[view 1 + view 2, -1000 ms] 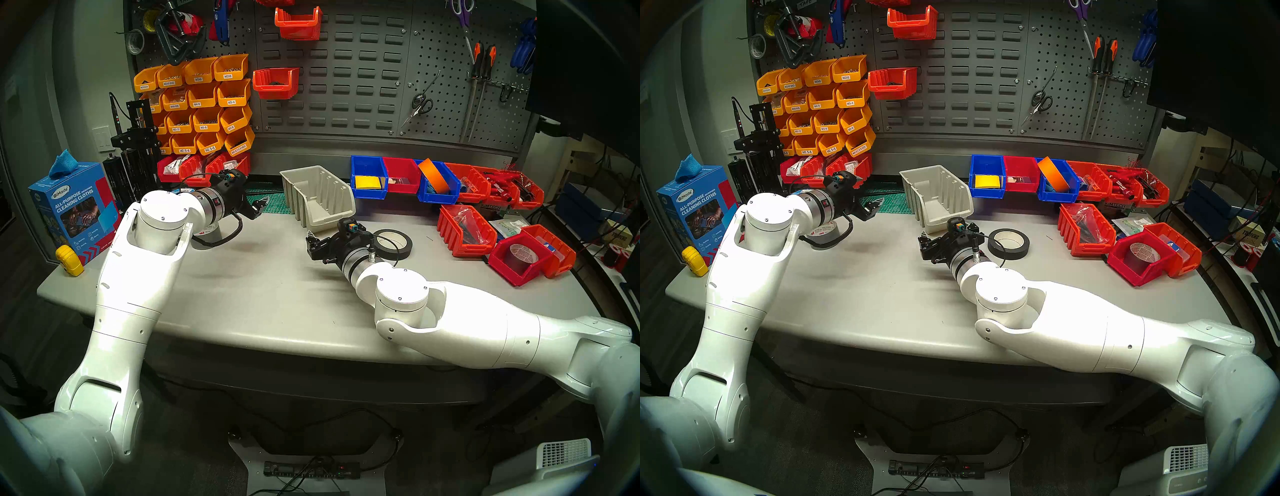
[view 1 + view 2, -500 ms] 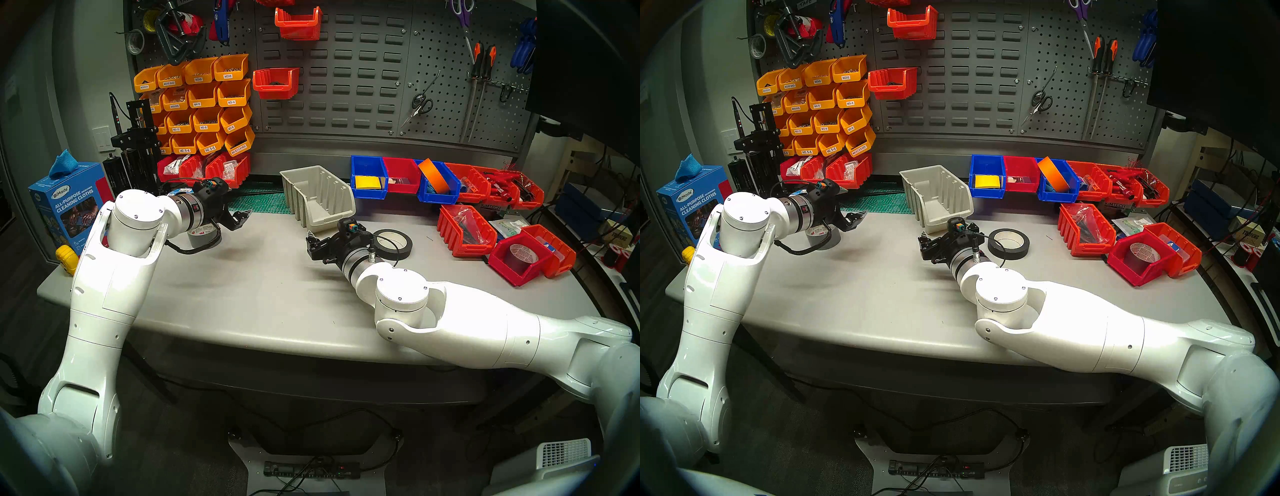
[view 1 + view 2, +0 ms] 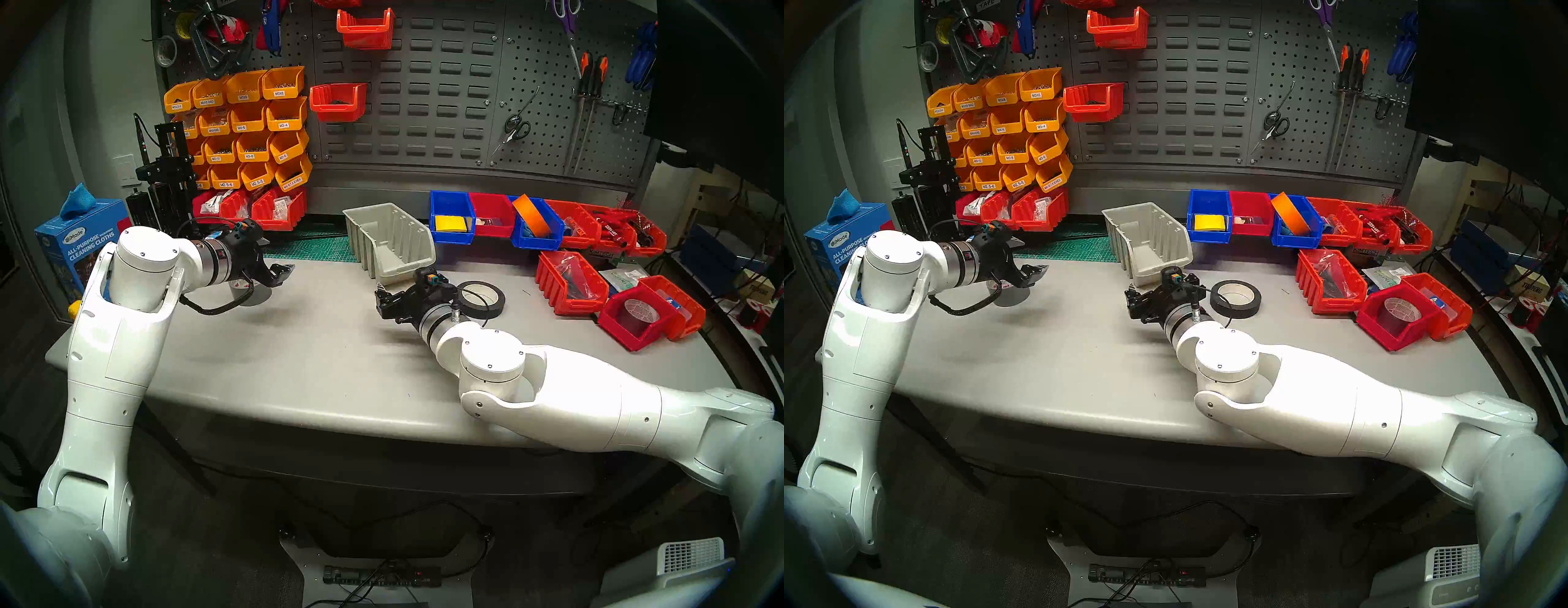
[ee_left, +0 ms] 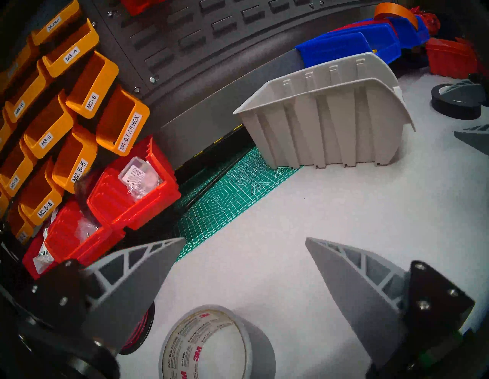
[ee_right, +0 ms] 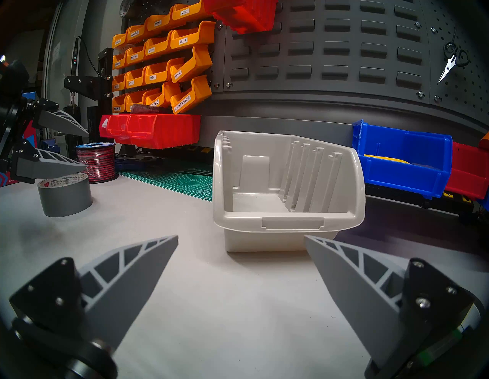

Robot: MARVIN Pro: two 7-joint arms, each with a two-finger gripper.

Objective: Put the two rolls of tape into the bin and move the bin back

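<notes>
While my left gripper (image 4: 244,267) hangs open and empty above the grey roll (image 4: 217,346), I judge the step in hand to be picking that roll up: I should draw back to the left as I come down, put one finger into the core and one outside the wall, and close only once both are well past the top edge, keeping clear of the wire spool (image 5: 96,162) just beside it. My right gripper (image 5: 240,254) is open too, holding nothing, low over the table (image 3: 322,365) in front of the bin (image 3: 388,242). The grey roll lies flat on the table, silver-grey with a white printed core. The black roll (image 3: 481,299), wide and flat, lies beside my right wrist. The bin is empty.
</notes>
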